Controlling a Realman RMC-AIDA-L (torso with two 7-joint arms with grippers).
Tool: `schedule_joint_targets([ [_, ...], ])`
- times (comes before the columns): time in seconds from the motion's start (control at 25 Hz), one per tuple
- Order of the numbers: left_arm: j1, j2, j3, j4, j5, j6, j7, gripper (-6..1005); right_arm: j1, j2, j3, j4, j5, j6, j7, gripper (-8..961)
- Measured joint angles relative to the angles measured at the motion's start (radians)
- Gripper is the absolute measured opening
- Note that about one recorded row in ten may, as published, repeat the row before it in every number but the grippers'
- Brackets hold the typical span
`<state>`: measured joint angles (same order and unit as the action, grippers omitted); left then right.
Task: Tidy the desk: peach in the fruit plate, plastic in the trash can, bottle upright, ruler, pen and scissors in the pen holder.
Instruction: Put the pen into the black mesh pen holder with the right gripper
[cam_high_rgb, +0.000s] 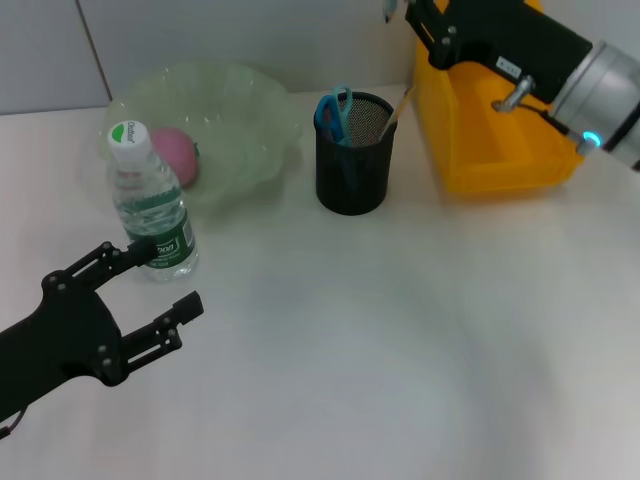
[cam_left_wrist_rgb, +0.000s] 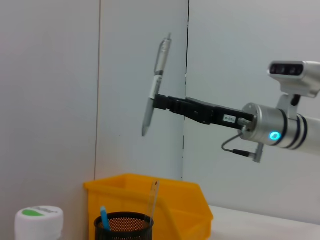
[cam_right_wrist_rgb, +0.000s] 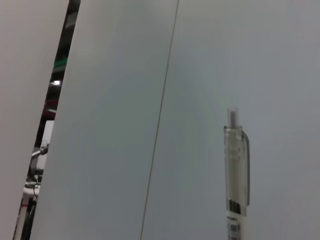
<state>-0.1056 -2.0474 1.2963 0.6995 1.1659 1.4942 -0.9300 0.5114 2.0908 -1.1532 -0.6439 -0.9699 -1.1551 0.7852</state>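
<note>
High above the pen holder (cam_left_wrist_rgb: 124, 226), pen (cam_left_wrist_rgb: 155, 84) near-upright, clicker end uppermost.

Probably lab: bare partition panels (cam_right_wrist_rgb: 115, 120), white table (cam_high_rgb: 400, 350)

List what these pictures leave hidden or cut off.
- Pen: the head view's top edge crops it and the right gripper; its lower half leaves the right wrist view.
- Pen holder: mesh hides its lower contents.
- Yellow bin: the right arm covers much of its inside.
- Peach: partly behind the bottle.

Black wire-mesh pen holder (cam_high_rgb: 354, 153), translucent pen (cam_right_wrist_rgb: 236, 170).
</note>
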Motion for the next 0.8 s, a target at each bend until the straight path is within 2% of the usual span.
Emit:
schedule_joint_targets([
  [0.12, 0.0, 0.003, 0.0, 0.0, 0.0, 0.0, 0.0, 785, -0.014, 0.0, -0.038, 0.004, 0.03, 0.006, -0.007, 142],
  [0.44, -0.005, 0.004, 0.0, -0.01, 0.0, 0.001, 0.001, 785, 0.004, 0.002, -0.109, 0.09, 0.121, 0.027, -0.101, 144],
  [0.8, -0.014, 0.005, 0.0, -0.025, 0.012, 0.002, 0.0, 784, 0.002, 0.001, -0.135, 0.127, 0.157, 0.071, -0.15, 147],
])
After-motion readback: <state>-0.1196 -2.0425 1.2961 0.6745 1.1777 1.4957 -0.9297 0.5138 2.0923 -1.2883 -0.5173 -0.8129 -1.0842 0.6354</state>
